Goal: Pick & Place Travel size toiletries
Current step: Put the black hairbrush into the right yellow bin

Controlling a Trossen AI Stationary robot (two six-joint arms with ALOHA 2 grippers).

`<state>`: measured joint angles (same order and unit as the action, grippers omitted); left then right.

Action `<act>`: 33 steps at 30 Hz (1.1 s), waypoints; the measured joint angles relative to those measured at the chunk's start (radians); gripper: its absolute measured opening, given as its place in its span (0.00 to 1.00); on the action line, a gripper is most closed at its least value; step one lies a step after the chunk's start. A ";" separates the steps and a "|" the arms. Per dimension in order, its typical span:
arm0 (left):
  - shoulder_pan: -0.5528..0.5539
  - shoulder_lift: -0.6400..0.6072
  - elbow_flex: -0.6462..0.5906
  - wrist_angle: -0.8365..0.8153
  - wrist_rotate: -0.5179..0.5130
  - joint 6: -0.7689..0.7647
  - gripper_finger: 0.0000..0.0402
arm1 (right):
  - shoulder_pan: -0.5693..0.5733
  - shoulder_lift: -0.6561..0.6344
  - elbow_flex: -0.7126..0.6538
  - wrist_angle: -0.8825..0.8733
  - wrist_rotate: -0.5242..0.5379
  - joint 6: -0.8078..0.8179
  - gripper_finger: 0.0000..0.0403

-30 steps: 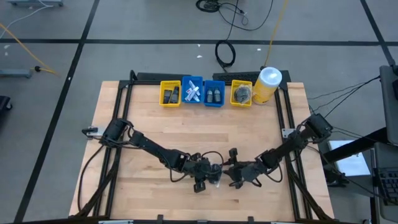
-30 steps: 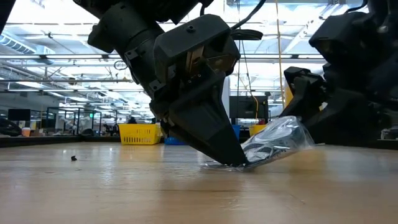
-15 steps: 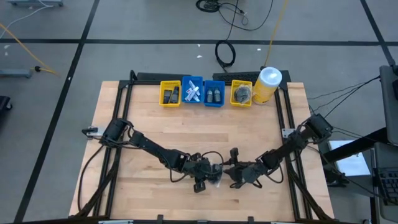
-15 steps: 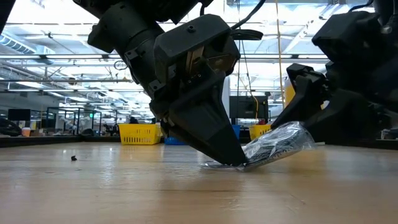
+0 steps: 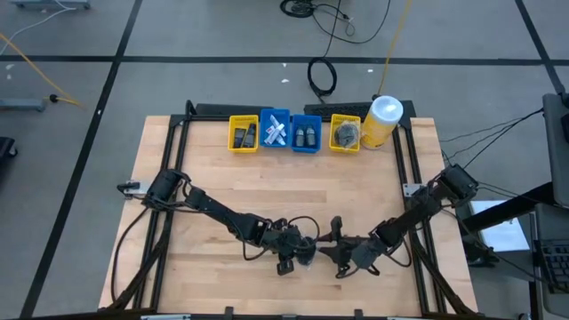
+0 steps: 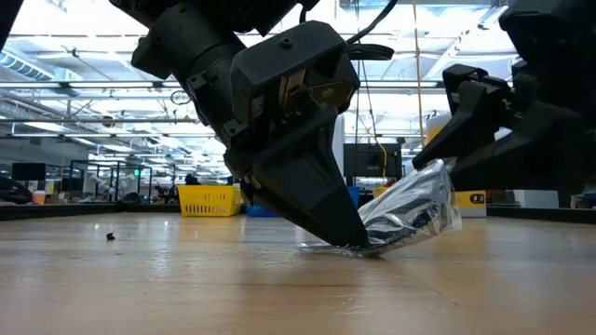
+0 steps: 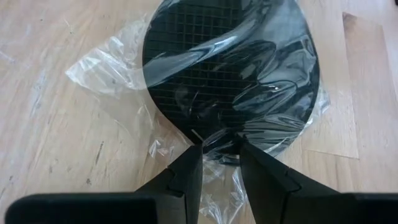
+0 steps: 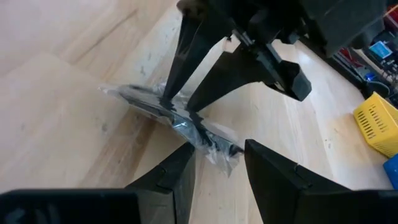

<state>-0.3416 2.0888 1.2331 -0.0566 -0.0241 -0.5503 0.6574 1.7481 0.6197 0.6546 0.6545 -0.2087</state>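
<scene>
1. The wooden table (image 5: 267,169) fills the middle of the high view. Both dark arms reach to its lower centre, where the work is, well apart from the bins along the upper edge. A dropped item here would have far to travel.
2. Along that upper edge stand a yellow bin (image 5: 243,133), two blue bins (image 5: 275,131) and another yellow bin (image 5: 345,134), with the yellow canister (image 5: 383,121) just right of them. None looks at risk now.
3. The left gripper (image 7: 219,144), in the lower centre of its wrist view, is part open around the near edge of a clear plastic bag (image 7: 106,74). In the low view its fingers press that edge to the table at centre frame. The grip looks to be on the dark item's edge through the film, but the bag could slip out or tear if pulled hard.
4. The right gripper (image 8: 214,154) is released, its fingers spread either side of the bag's far end at the lower middle of its wrist view. If it closes off-centre it may pinch only loose film, or tug against the left grip.
5. Inside the bag lies the dark round mesh puff (image 7: 230,68), upper centre of the left wrist view. The bag is tilted in the low view, so the puff could slide toward one end as the bag is opened.
</scene>
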 joint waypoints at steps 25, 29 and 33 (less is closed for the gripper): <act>0.000 0.000 0.000 0.000 0.009 -0.003 0.28 | 0.046 0.000 0.011 0.008 0.078 -0.021 0.32; 0.000 0.000 0.000 0.001 0.009 -0.002 0.28 | 0.046 0.000 0.011 0.019 0.074 -0.010 0.28; 0.000 0.000 0.000 0.001 0.009 -0.002 0.28 | 0.045 0.000 0.011 0.018 0.044 0.038 0.14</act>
<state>-0.3416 2.0884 1.2331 -0.0558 -0.0154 -0.5526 0.7025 1.7481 0.6312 0.6727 0.6984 -0.1707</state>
